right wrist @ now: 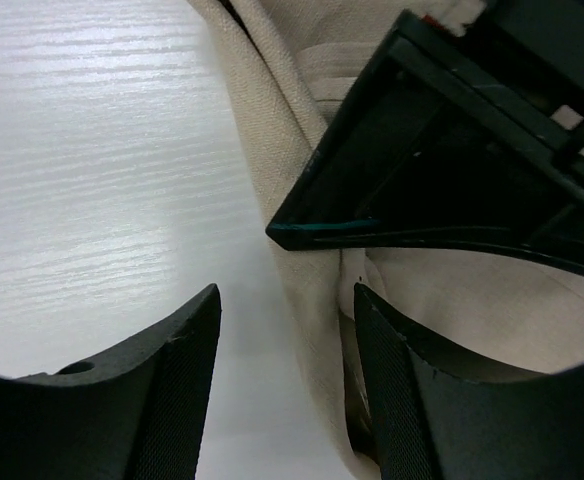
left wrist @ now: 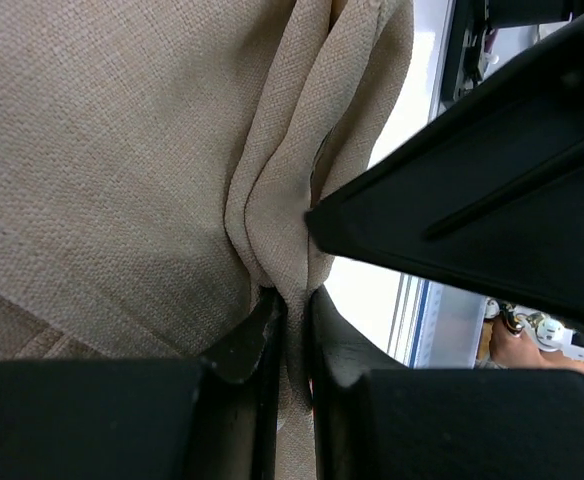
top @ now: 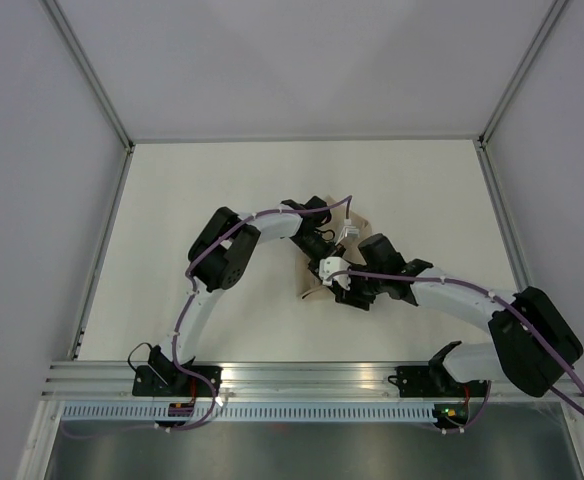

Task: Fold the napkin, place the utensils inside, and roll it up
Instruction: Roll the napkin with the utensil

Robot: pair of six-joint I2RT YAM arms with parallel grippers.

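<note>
Seen from above, the napkin (top: 309, 287) lies bunched at the centre of the white table (top: 202, 190), mostly hidden under two arms meeting over it. In the left wrist view the left fingers (left wrist: 244, 345) pinch a gathered ridge of cloth at lower middle. The right fingers (right wrist: 187, 345) stand apart, holding nothing, straddling the napkin's folded edge. The cloth looks light, limp and matte, likely to sag and crease wherever unsupported, so an edge or corner fold seems the best place to grip.
</note>
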